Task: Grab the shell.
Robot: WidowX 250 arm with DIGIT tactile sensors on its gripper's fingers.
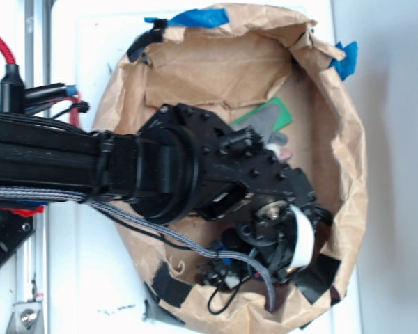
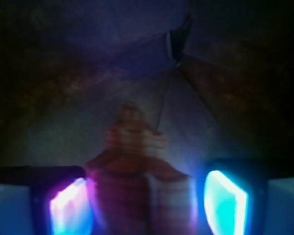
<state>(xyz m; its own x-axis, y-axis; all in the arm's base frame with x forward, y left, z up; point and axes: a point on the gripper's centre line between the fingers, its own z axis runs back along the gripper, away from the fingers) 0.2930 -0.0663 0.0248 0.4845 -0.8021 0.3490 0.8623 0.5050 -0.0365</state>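
Between our wide-open gripper pads lies the shell, its long axis pointing straight ahead, so we close.

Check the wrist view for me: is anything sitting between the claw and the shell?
Nothing visible does. In the wrist view the shell, blurred, lies directly between the two glowing fingers of the claw, with only the brown paper behind it. In the exterior view the arm hides the shell, so contact cannot be confirmed.

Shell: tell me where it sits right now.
In the wrist view the shell, blurred, lies low and centre between the end effector's two glowing fingers; in the exterior view the arm hides it.
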